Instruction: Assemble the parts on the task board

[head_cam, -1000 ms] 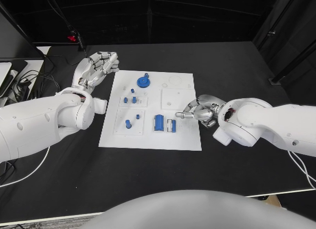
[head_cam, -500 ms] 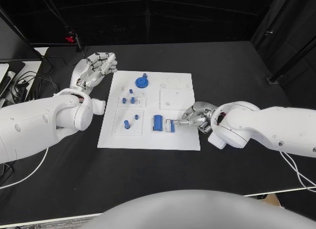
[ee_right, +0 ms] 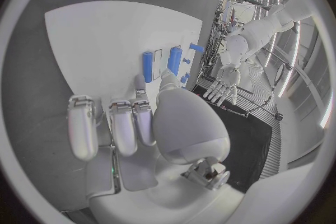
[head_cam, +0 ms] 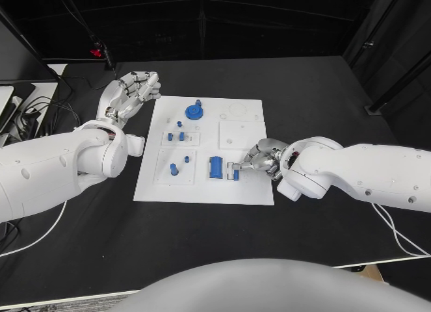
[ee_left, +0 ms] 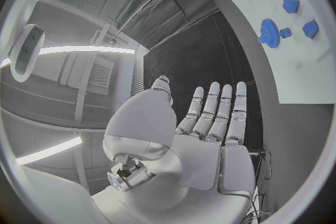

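Note:
The white task board (head_cam: 243,140) lies in the middle of the table. On it are a blue gear (head_cam: 194,112), several small blue pegs (head_cam: 175,136), a long blue cylinder (head_cam: 216,167) and a thinner blue cylinder (head_cam: 235,173) beside it. My right hand (head_cam: 262,159) reaches over the board's right edge, its thumb and a fingertip at the thinner cylinder (ee_right: 147,66); whether they pinch it is unclear. My left hand (head_cam: 130,91) is raised off the board's far left corner, fingers partly curled, holding nothing. The left wrist view shows the gear (ee_left: 269,31).
Black tabletop surrounds the board (ee_right: 98,39) on all sides. Cables (head_cam: 28,107) and a pale object lie at the table's far left edge. Dark stands rise behind the table.
My right hand has moved left over the board's edge and brought its fingertips down to the thinner blue cylinder. The left hand has stayed in place.

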